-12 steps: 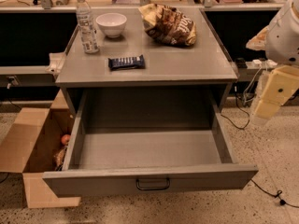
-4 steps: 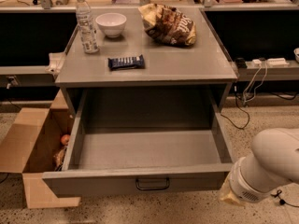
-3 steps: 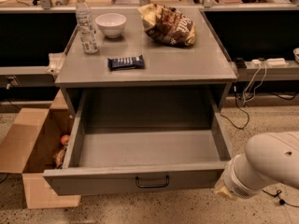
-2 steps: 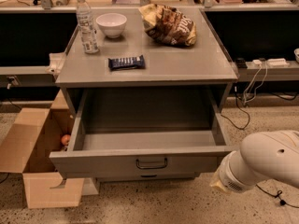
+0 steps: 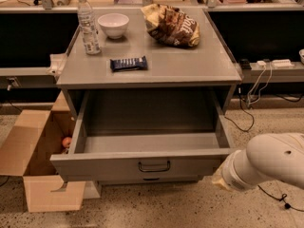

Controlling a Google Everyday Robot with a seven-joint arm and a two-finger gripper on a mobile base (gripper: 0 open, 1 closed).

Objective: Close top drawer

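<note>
The top drawer (image 5: 109,167) is a wide grey drawer with a small dark wire handle (image 5: 154,166) at its centre. It stands roughly half open and its inside is bare. The front of a lower drawer (image 5: 151,179) peeks out beneath it. My white arm (image 5: 266,164) reaches in from the lower right. The gripper (image 5: 219,178) sits at the arm's tan end, at the right end of the drawer front, with its tips hidden.
On the cabinet top (image 5: 199,65) are a water bottle (image 5: 88,23), a white bowl (image 5: 113,24), a chip bag (image 5: 172,25) and a dark snack bar (image 5: 128,63). An open cardboard box (image 5: 38,160) stands on the floor at left. Cables (image 5: 256,87) trail at right.
My arm came down from the upper right to the drawer's front right corner. The drawer has slid inward from fully open to about half open.
</note>
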